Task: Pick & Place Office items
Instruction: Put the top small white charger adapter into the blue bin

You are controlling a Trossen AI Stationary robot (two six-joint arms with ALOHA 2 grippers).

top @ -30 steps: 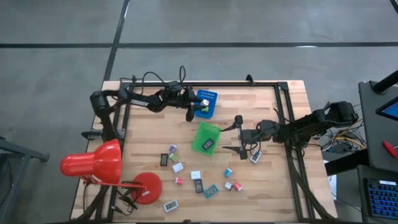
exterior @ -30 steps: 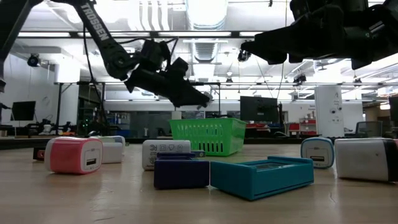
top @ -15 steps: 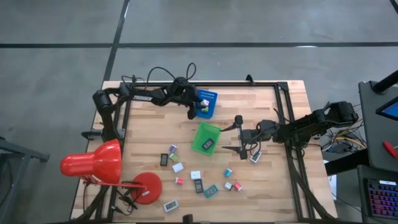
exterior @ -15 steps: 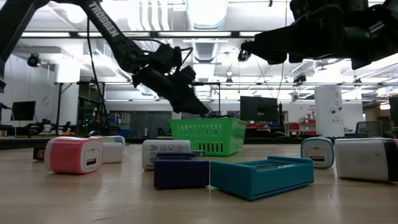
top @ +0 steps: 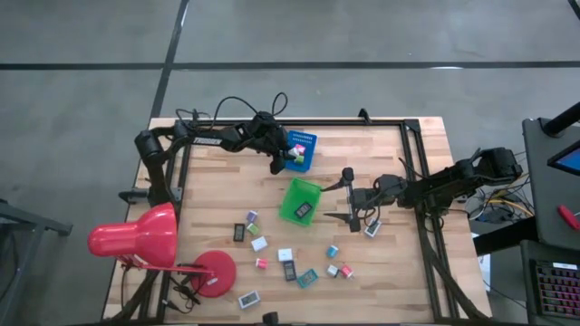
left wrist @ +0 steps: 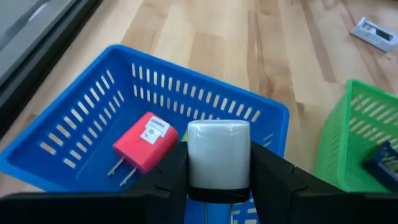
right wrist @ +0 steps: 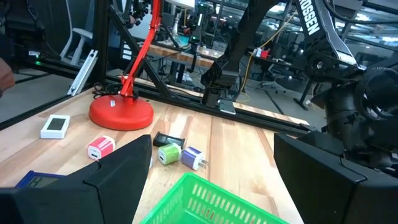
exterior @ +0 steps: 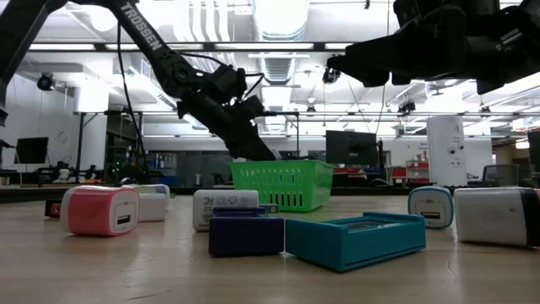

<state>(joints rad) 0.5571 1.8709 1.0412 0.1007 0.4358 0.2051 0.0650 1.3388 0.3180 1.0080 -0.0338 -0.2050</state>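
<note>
The left pincer (left wrist: pixel 219 180) is positioned over the blue tray (top: pixel 303 150) at the far side of the counter (top: pixel 217 195). Its two fingers (left wrist: pixel 166 180) are closed against the sides of a white charger cube (left wrist: pixel 218 153), which is held above the near wall of the tray. Inside the tray a pink-red charger (left wrist: pixel 143 144) lies on its side with its prongs showing.

The right pincer (top: pixel 349 196) hangs above the counter just beside the green tray (top: pixel 300 200), with its fingers spread wide and nothing between them. A dark flat item (top: pixel 304 209) lies in the green tray.

The remaining office items are scattered on the near half of the counter. In the low view a pink-red cube (exterior: pixel 99 209), a white cube (exterior: pixel 224 208), a dark blue flat piece (exterior: pixel 246 234) and a teal flat piece (exterior: pixel 354 239) rest on the surface. The red desk lamp (top: pixel 145 239) stands at the near left corner.
</note>
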